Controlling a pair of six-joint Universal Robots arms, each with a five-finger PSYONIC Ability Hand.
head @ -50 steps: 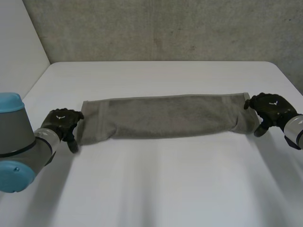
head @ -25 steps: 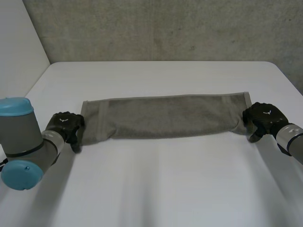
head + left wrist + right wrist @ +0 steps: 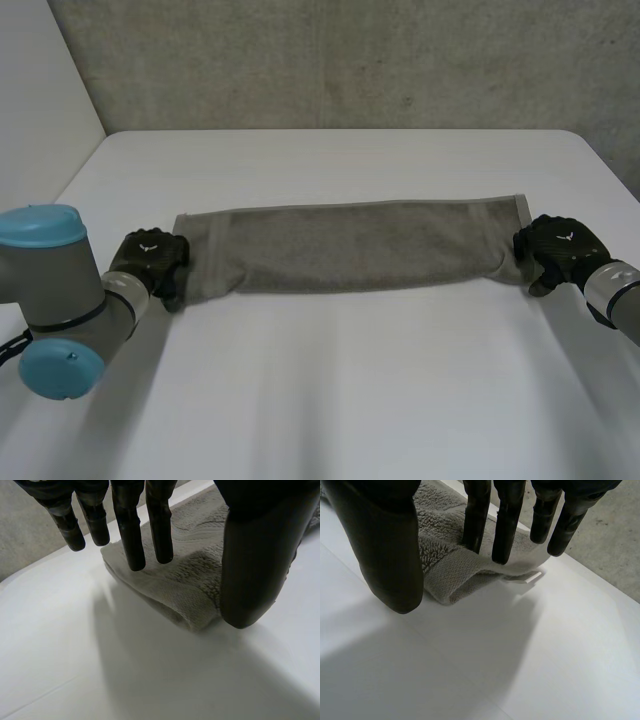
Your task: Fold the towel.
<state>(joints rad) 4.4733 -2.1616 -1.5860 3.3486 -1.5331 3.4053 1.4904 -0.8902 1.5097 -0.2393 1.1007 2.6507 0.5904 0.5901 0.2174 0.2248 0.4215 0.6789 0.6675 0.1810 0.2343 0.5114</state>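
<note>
A grey towel (image 3: 350, 245) lies folded into a long strip across the middle of the white table. My left hand (image 3: 150, 258) is at its left end. In the left wrist view its straight fingers (image 3: 132, 535) reach over the towel's end (image 3: 185, 585), and the thumb (image 3: 255, 555) stands at the near corner, apart from the fingers. My right hand (image 3: 555, 245) is at the right end. There its straight fingers (image 3: 505, 525) rest on the towel (image 3: 445, 560), with the thumb (image 3: 385, 545) at the near folded edge. A small white tag (image 3: 522, 578) sticks out under the fingertips.
The white table (image 3: 350, 380) runs wide in front of the towel and behind it. A grey wall (image 3: 350, 60) stands past the far edge. My left arm's grey joint with its blue cap (image 3: 50, 300) sits near the table's left side.
Both hands have moved inward onto the towel's ends: the left one rightward, the right one leftward and a little nearer. Their fingers have drawn in slightly. The towel has stayed in place.
</note>
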